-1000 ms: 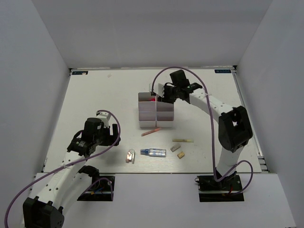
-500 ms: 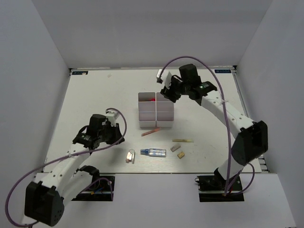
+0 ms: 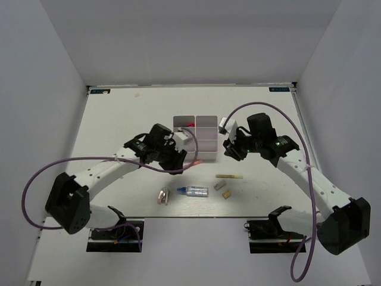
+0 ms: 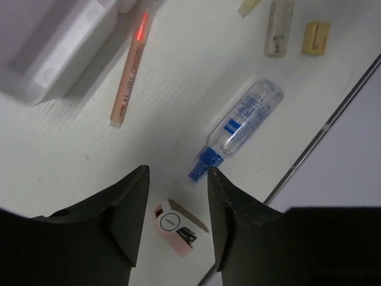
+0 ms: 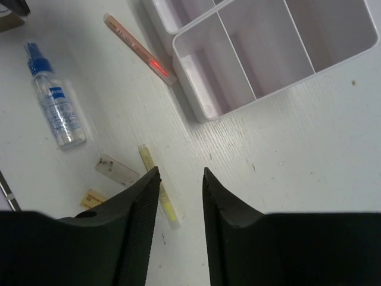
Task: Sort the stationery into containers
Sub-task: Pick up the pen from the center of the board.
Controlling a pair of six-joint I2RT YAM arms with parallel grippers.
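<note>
The two white containers (image 3: 201,138) stand side by side at mid-table, with something red (image 3: 189,124) in a far compartment. My left gripper (image 3: 178,161) hovers at their front left corner, open and empty (image 4: 177,173). Below it lie a pink stick (image 4: 128,71), a blue-capped silver tube (image 4: 241,128) and a small pink item (image 4: 177,229). My right gripper (image 3: 230,151) hangs just right of the containers, open and empty (image 5: 180,173), above a yellow stick (image 5: 159,196). The containers (image 5: 268,47) show empty compartments in the right wrist view.
Two small erasers (image 3: 219,186) (image 3: 227,194) lie near the yellow stick (image 3: 229,176), right of the tube (image 3: 193,190). The pink item (image 3: 163,196) lies close to the table's near edge (image 3: 196,217). White walls enclose the table.
The left arm swung from the table's left side to the containers' front. The right arm came from behind the containers to their right side. Both sets of jaws stand narrower than at the start.
</note>
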